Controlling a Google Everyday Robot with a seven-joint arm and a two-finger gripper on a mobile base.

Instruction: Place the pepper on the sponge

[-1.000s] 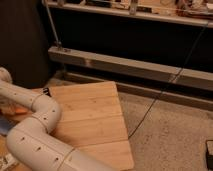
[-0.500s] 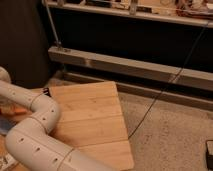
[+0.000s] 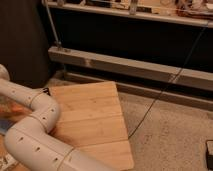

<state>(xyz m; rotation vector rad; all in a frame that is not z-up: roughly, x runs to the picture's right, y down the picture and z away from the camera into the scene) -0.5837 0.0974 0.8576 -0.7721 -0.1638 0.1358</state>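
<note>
Bending over wooden table (image 3: 95,115), arm (image 3: 40,131); pincer off-frame left, partly open.

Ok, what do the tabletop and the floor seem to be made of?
The tabletop: wood, likely bamboo, matte; visible plank seams and grain. The floor: speckled, stone-like, terrazzo or concrete apparently. The gripper: out of frame, beyond the arm at left.

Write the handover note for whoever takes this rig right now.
The gripper is out of view past the left edge, beyond the arm. It is partly open, but whether it holds anything cannot be seen.
The pepper and the sponge cannot be made out. The arm hides the left side of the wooden table.
Done: nothing can be confirmed.
Left: locate both items, check the grip, and set the pepper on the sponge.
</note>
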